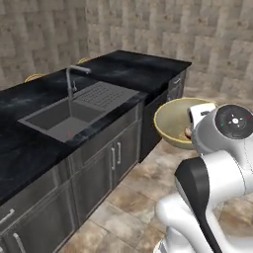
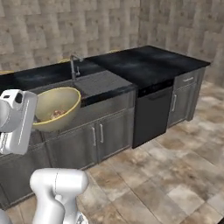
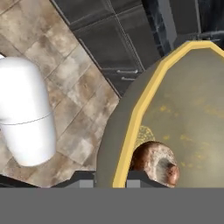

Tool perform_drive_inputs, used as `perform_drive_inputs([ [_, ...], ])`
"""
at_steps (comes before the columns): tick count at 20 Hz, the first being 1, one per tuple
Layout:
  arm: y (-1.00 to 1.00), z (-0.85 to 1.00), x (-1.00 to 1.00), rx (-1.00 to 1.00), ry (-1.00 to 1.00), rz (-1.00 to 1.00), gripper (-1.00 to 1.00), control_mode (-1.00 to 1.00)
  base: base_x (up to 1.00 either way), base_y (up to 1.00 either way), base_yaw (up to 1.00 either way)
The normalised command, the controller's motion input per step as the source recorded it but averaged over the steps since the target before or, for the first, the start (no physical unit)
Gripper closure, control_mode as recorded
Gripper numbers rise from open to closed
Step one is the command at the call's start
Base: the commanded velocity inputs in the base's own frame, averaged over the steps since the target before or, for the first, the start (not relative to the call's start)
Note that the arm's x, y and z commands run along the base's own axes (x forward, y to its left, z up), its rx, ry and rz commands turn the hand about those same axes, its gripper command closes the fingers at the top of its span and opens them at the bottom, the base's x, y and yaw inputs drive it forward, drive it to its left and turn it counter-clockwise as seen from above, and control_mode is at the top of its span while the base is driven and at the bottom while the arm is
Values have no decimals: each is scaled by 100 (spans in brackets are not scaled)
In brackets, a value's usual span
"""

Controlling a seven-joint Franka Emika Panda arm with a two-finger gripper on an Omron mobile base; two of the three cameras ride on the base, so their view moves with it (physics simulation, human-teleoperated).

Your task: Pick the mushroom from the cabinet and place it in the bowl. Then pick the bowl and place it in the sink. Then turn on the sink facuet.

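Carrying: the gripper (image 3: 110, 180) is pinched onto the rim of the bowl (image 1: 174, 123), one finger inside the wall and one outside, with the bowl lifted clear of any surface over the tiled floor (image 1: 128, 197).
Mushroom: the mushroom (image 3: 156, 162) lies inside the bowl, low against the wall right beside the pinched rim; a small brown patch of it shows in both base views too.
Bowl attitude: tilted, its mouth turned partly sideways rather than level.
Step in hand: by my reading, the mushroom is already in and the bowl is on its way to the sink; the faucet step is not yet begun.
Cabinet fronts: the dark doors below the counter (image 1: 118, 69) stand between the bowl and the basin, near the bowl's underside in the right base view.
Sink: the sink (image 1: 64, 118) sits in the black counter, well apart from the bowl, with its ribbed drainboard (image 1: 106, 94) on the nearer side.
Faucet: the faucet (image 1: 71, 79) rises behind the basin.
Risk, spill: a steeper tilt could roll the mushroom out over the rim.
Risk, grip: a thin pinch on one edge may let the bowl swing or slip.
Risk, collision: crossing low could knock the bowl on the counter edge or, further in, the faucet spout.
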Motion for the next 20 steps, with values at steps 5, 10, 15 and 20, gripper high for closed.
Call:
perform_drive_inputs([
  [5, 0, 0, 0, 0, 0, 0, 100, 100, 69, -4, 69],
  [10, 0, 0, 0, 0, 0, 0, 100, 100, 85, -14, 64],
  [15, 0, 0, 0, 0, 0, 0, 100, 100, 80, -22, 59],
  [20, 0, 0, 0, 0, 0, 0, 100, 100, 13, -56, 27],
])
